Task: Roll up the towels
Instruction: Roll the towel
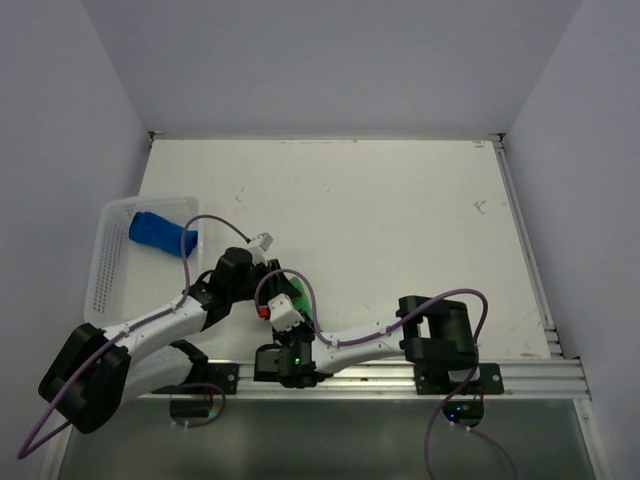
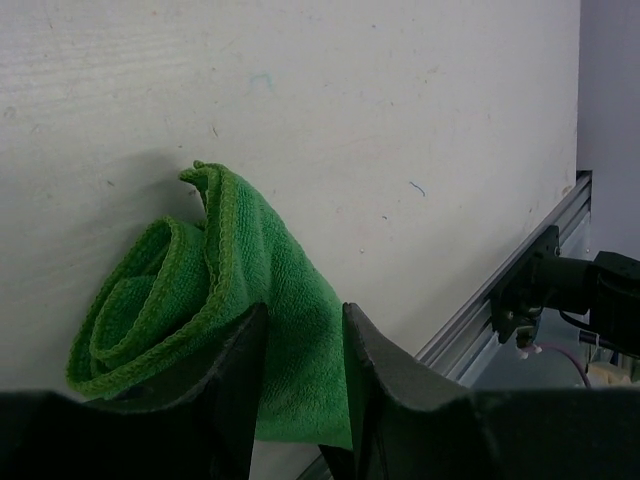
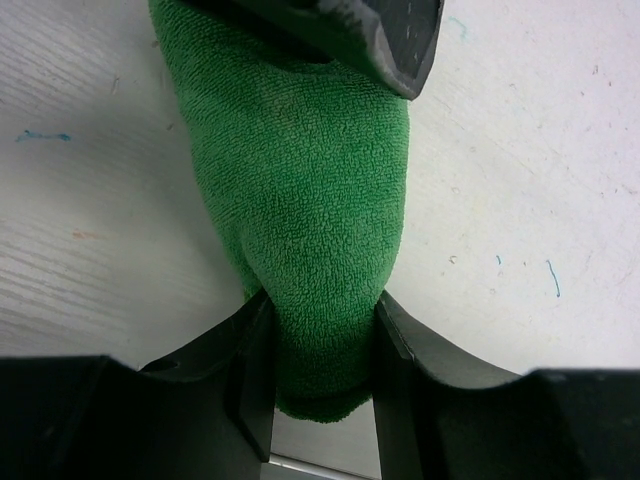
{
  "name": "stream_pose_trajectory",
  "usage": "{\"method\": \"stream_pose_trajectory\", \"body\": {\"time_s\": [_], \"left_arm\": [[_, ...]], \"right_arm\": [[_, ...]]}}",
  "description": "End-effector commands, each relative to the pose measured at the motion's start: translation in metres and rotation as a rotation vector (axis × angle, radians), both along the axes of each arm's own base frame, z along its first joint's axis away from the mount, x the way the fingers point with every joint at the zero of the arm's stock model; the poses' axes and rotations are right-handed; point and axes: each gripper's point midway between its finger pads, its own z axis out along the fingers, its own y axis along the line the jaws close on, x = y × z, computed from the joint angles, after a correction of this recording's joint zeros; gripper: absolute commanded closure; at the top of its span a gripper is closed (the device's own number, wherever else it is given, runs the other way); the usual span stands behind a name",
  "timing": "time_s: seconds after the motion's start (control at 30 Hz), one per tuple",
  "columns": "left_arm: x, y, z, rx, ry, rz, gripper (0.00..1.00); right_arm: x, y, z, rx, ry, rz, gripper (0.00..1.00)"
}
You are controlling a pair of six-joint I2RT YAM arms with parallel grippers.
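Rolled green towel near the front edge of the table, long axis running straight out from my right gripper clamping one end, my left gripper part open just above it, blue towel lying crosswise in basket.

L pincer part open over rolled green towel

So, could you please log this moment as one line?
green towel: rolled | left gripper: part open over green towel | right gripper: shut on green towel | blue towel: in basket

top ext: high, looks down on table | wrist cams: v close, opposite ends, share green towel
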Motion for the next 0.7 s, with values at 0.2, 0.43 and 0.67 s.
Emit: {"method": "stream_pose_trajectory", "body": {"time_s": [0.2,0.43,0.67], "left_arm": [[0.005,0.007,-0.029,0.084,0.006,0.010,0.60],[0.005,0.010,-0.032,0.098,0.004,0.018,0.60],[0.006,0.012,-0.034,0.113,0.001,0.021,0.60]], "right_arm": [[-0.003,0.000,-0.012,0.040,0.086,-0.009,0.61],[-0.006,0.000,0.016,0.172,0.120,0.005,0.40],[-0.012,0.012,0.038,0.361,0.232,0.094,0.13]]}}
